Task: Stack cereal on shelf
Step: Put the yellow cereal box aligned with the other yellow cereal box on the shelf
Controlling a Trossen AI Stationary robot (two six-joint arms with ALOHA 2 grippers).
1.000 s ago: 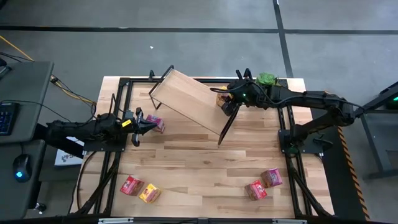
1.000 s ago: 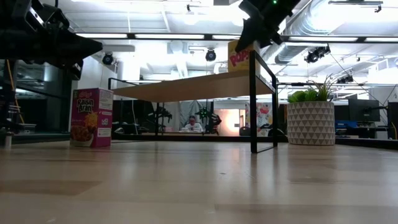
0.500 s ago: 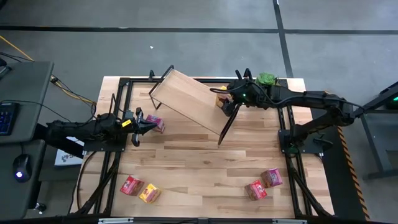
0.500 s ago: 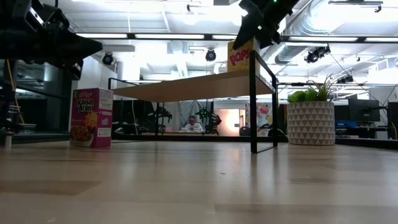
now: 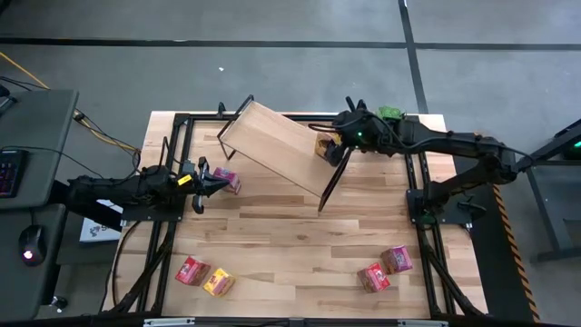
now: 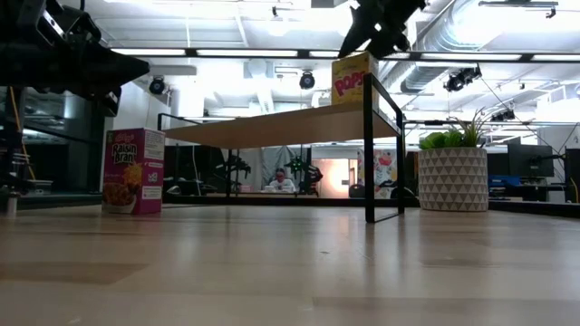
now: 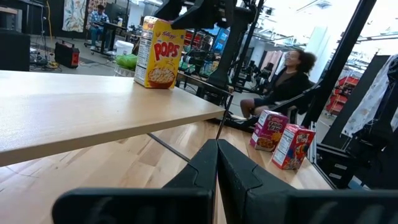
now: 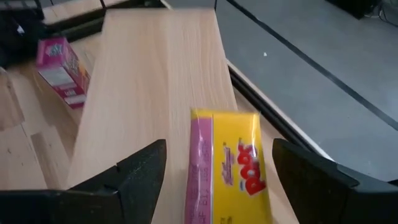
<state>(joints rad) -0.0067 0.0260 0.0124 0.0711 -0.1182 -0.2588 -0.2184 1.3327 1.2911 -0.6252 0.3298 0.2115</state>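
Right gripper (image 5: 334, 139) hangs above the right end of the shelf (image 5: 272, 141), fingers spread wide, holding nothing. Yellow cereal box (image 8: 230, 168) stands upright on the shelf board directly below it, between the fingers but untouched. Left gripper (image 5: 207, 178) is fully closed and empty, beside a pink box (image 5: 227, 180) on the table (image 5: 290, 236). Four more boxes lie near the front edge.

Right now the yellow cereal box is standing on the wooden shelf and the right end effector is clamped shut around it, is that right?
Not quite. The yellow cereal box does stand on the shelf, but the right end effector is open, its fingers spread clear of the box on either side, as the right wrist view shows.
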